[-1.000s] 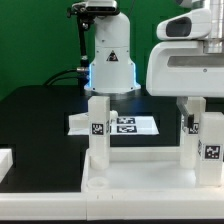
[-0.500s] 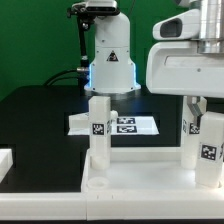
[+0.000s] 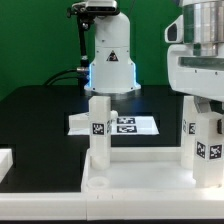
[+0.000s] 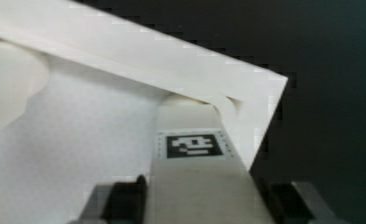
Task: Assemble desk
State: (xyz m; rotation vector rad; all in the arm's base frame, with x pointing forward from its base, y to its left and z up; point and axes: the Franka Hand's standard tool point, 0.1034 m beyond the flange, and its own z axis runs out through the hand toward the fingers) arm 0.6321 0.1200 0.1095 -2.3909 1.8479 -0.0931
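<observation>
The gripper (image 4: 201,192) is clasping a tagged leg (image 3: 208,150) at the frame's right, over the desk panel (image 3: 130,180); two legs are standing seated, and the rest are seemingly remaining

Two legs (image 3: 98,128) (image 3: 205,145) stand on the panel (image 3: 140,186), with the marker board (image 3: 118,124) on the table (image 3: 40,120) behind.

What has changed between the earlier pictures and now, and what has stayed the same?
The arm's white head turned in place. The gripper straddles the right leg, which looks slightly straighter now. The left leg, the panel and the marker board did not move.
</observation>
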